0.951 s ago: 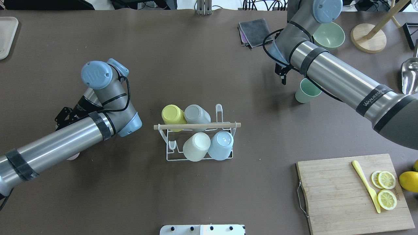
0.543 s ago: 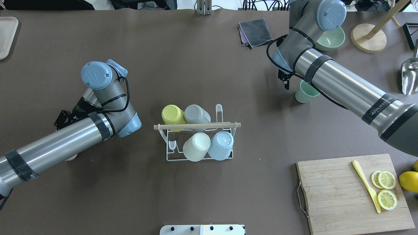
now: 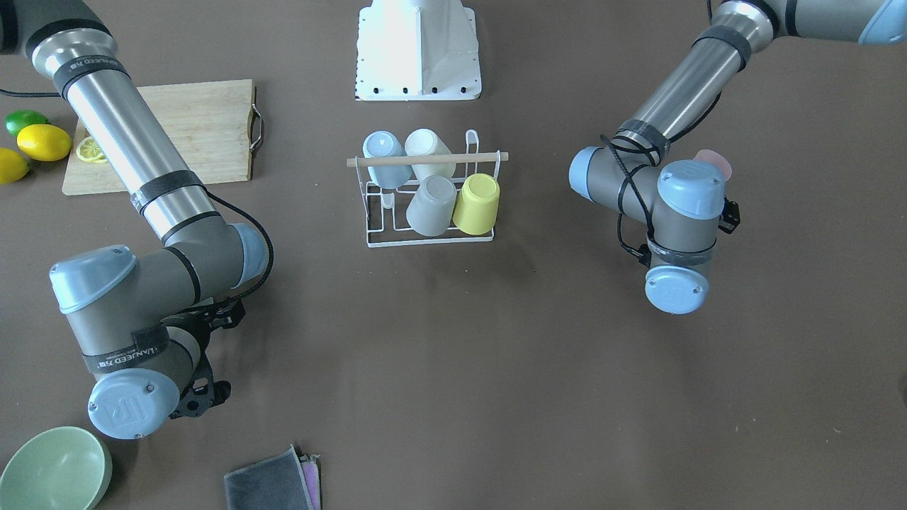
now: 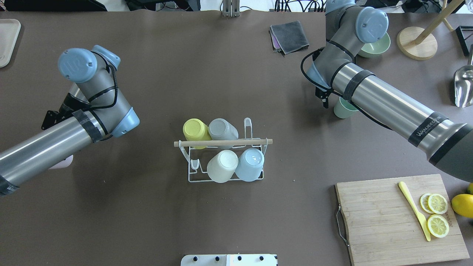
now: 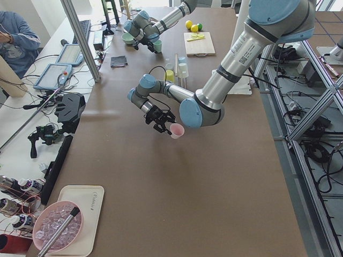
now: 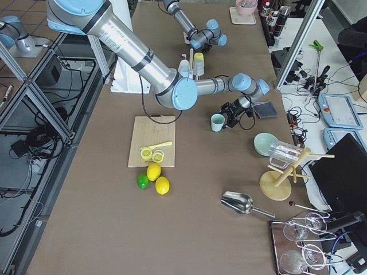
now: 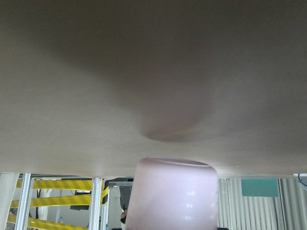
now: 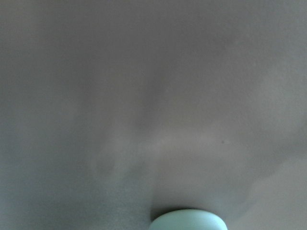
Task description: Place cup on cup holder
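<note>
The cup holder [image 4: 192,173] is a white wire rack with a wooden dowel [image 4: 221,142] across its top, at the table's middle. Several cups sit upside down on it: yellow [image 4: 196,131], grey [image 4: 223,130], cream [image 4: 222,166] and light blue [image 4: 250,164]. My left gripper [image 5: 167,127] is shut on a pink cup [image 5: 177,130] and holds it above the table, left of the rack; the cup fills the bottom of the left wrist view [image 7: 175,194]. My right gripper [image 4: 327,102] is open beside an upright green cup [image 4: 343,109]; my right arm partly hides the cup.
A wooden cutting board [image 4: 384,218] with lemon slices and a yellow knife lies front right. A green bowl [image 4: 380,46], a grey cloth [image 4: 290,37], a wooden stand [image 4: 415,42] and a metal scoop [image 4: 463,87] are at the far right. A tray [image 4: 7,40] is far left.
My left arm has swung left and away from me with the pink cup. My right arm has edged over the green cup, which stays in place.
</note>
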{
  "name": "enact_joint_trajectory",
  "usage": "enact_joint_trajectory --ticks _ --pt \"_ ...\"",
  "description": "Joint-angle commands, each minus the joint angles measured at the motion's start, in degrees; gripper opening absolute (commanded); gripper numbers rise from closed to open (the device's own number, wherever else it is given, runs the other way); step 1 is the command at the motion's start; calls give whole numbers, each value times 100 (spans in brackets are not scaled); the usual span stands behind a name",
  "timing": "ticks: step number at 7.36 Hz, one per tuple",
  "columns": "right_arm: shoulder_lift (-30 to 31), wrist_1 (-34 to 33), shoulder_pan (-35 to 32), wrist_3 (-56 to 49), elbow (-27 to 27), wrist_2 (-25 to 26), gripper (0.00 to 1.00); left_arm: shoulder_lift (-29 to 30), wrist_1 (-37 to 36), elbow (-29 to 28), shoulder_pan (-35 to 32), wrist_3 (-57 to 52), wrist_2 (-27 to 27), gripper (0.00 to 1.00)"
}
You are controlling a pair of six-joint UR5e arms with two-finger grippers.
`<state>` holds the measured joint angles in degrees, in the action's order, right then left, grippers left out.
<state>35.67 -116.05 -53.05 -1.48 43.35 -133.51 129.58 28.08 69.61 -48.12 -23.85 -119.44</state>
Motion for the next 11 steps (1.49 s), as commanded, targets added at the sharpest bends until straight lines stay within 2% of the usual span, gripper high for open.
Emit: enact_joint_trajectory --ticks 1,4,5,6,7,10,11 --pt "1 -101 5 -177 -29 61 100 -448 423 1032 -382 3 -402 34" --pt "1 -206 -12 -335 -46 70 100 -1405 2494 2404 -838 12 -1062 34" --pt "1 -286 -30 -449 -46 140 100 -2175 3258 3218 -952 247 -1620 34" --pt "1 -321 -30 -520 -46 175 100 -3079 4527 4096 -1067 1381 -1765 34" --pt "1 -348 -30 -529 -46 211 100 -3697 5775 4583 -1059 2497 -1784 34" --pt "-51 -357 14 -520 -99 220 100 -4054 9442 4650 -761 4777 -1601 34" --pt "-51 -348 14 -529 -90 228 67 -4107 10654 4650 -647 5498 -1191 34"
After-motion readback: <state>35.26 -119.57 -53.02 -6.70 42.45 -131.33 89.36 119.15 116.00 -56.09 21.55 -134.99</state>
